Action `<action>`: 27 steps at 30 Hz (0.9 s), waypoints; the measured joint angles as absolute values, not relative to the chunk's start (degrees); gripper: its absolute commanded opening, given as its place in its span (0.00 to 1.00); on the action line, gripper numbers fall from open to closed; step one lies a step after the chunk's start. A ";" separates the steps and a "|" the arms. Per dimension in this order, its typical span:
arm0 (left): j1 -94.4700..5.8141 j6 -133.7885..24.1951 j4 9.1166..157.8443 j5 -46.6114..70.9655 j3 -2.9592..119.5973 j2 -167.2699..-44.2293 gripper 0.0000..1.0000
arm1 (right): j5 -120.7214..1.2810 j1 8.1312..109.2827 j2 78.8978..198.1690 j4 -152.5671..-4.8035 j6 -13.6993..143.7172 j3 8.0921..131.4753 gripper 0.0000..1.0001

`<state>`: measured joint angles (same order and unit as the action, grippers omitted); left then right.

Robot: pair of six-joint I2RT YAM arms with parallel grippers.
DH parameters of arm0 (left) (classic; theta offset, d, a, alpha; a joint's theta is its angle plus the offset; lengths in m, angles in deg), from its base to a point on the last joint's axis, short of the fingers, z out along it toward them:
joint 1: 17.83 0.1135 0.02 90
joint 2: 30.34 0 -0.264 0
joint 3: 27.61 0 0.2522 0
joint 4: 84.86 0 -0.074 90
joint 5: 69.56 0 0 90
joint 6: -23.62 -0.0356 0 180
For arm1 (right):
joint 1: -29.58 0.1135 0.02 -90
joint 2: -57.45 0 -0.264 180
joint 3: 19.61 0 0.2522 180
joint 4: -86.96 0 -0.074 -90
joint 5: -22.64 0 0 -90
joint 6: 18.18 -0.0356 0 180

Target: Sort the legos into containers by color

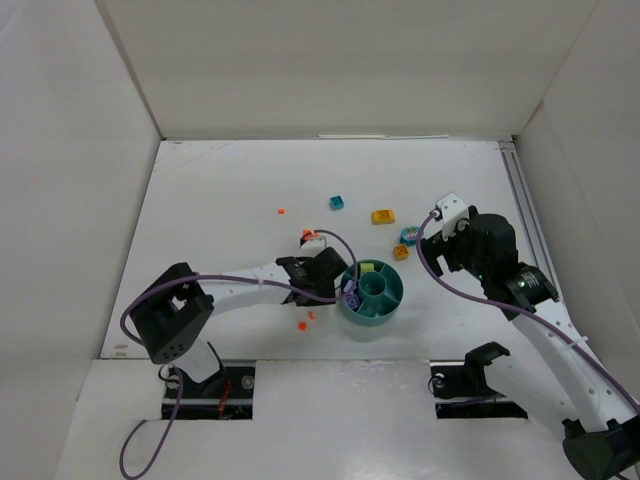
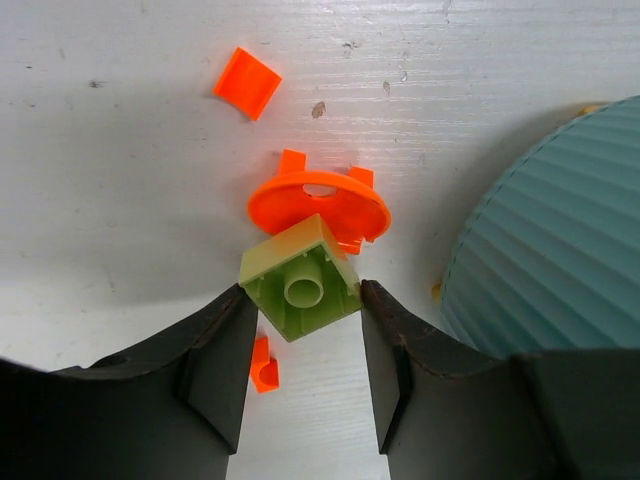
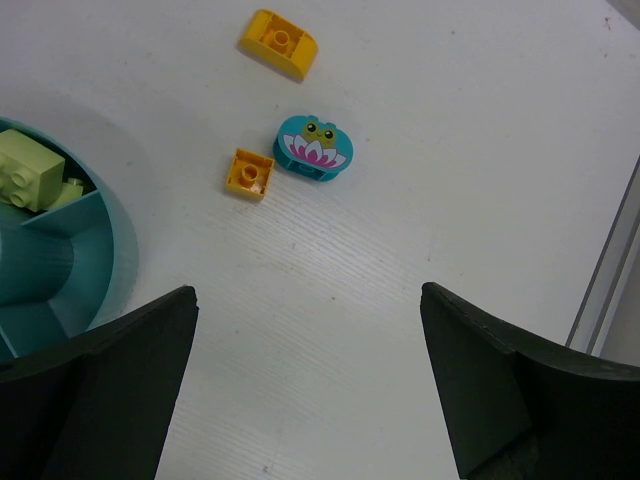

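Left gripper (image 2: 304, 300) clamps a lime green brick (image 2: 300, 278) just beside the teal dish (image 2: 560, 230) — midway along the counter (image 1: 220, 200) near edge. Right gripper (image 3: 308, 300) — jaws wide apart, holding nothing.

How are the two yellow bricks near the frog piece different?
The long yellow brick has a rounded side; the small yellow brick is square. The long one lies alone; the small one sits right beside the frog piece. Both are yellow and upside down with one tube facing up.
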<state>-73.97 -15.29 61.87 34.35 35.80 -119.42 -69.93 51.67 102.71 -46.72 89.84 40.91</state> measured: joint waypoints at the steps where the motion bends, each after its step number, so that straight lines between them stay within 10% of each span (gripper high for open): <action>1: -73.99 -15.24 61.48 34.81 35.89 -119.07 0.30 | -69.93 51.67 102.71 -46.72 89.84 40.91 0.97; 27: -74.01 -29.71 62.63 30.94 55.40 -118.37 0.29 | -71.52 51.67 102.71 -46.72 89.58 40.91 0.97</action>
<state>-74.01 -29.71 62.63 30.94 55.40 -118.37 -71.52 51.67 102.71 -46.72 89.58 40.91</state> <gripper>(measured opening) 0.369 0.971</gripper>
